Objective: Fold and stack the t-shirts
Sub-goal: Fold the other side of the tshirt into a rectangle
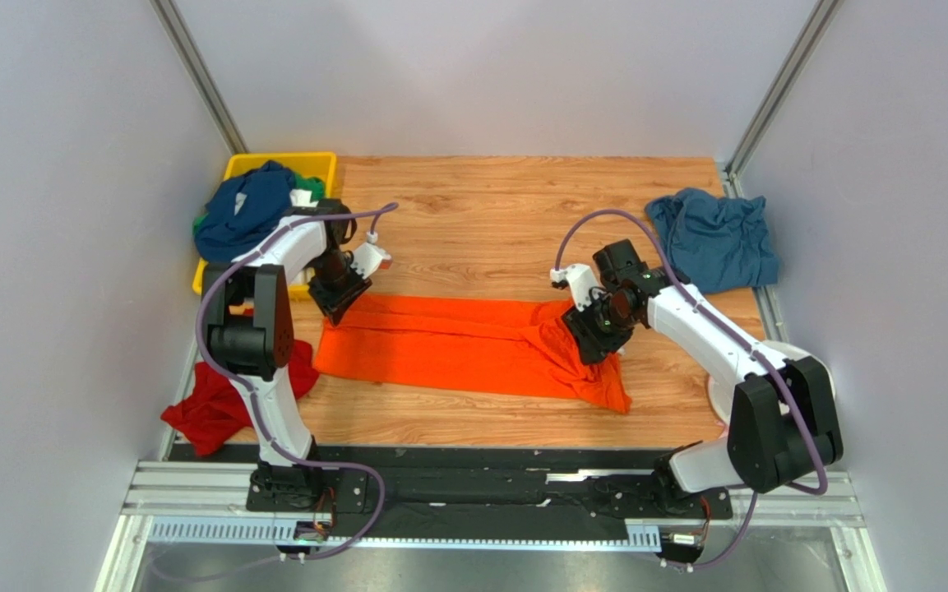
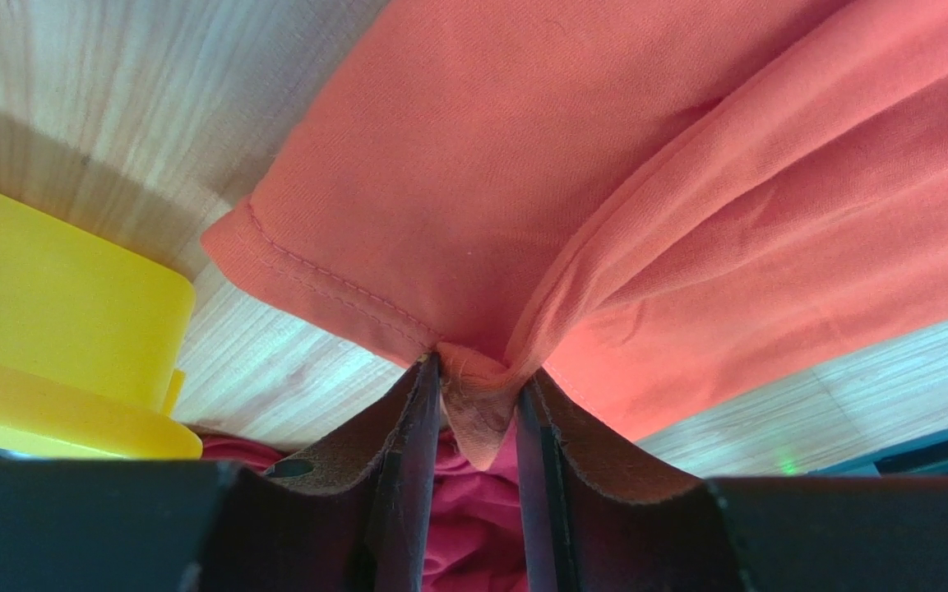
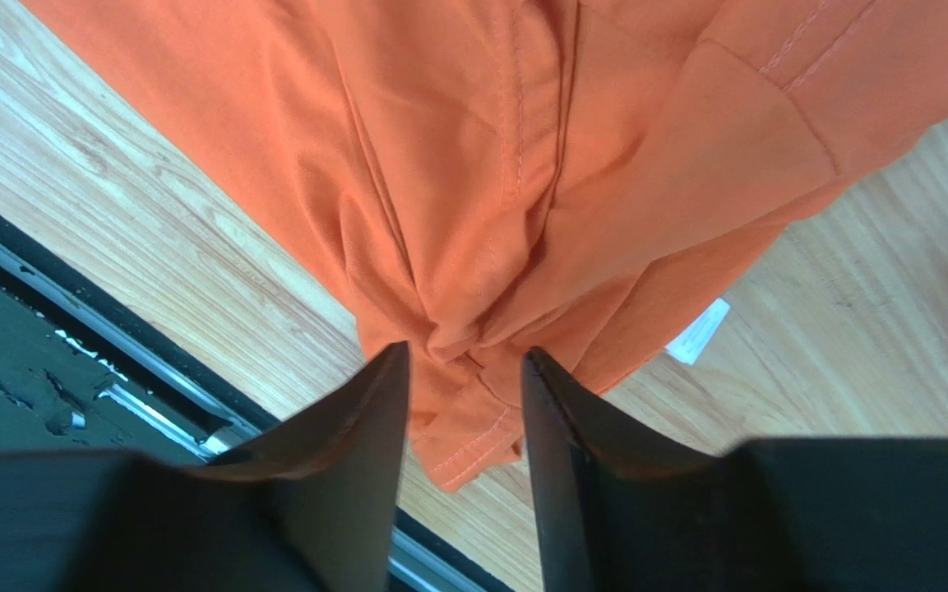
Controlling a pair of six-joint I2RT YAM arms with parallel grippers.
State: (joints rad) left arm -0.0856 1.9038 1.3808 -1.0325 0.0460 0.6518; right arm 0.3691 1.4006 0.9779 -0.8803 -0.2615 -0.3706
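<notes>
A bright orange t-shirt (image 1: 466, 352) lies stretched out as a long band across the middle of the wooden table. My left gripper (image 1: 340, 296) is shut on its left corner, with a small fold of hem pinched between the jaws (image 2: 479, 370). My right gripper (image 1: 596, 327) is open over a bunch of cloth near the shirt's right end (image 3: 464, 358). The orange cloth fills most of both wrist views (image 2: 503, 160) (image 3: 466, 185). A steel-blue t-shirt (image 1: 713, 237) lies crumpled at the back right. A red t-shirt (image 1: 225, 395) lies at the front left, also below the left jaws (image 2: 472, 518).
A yellow tray (image 1: 318, 160) at the back left holds navy (image 1: 244, 204), white and green shirts; it is close to my left gripper (image 2: 59, 321). A black rail (image 1: 479, 475) runs along the table's near edge (image 3: 46, 358). A white label (image 3: 699, 333) hangs from the orange shirt.
</notes>
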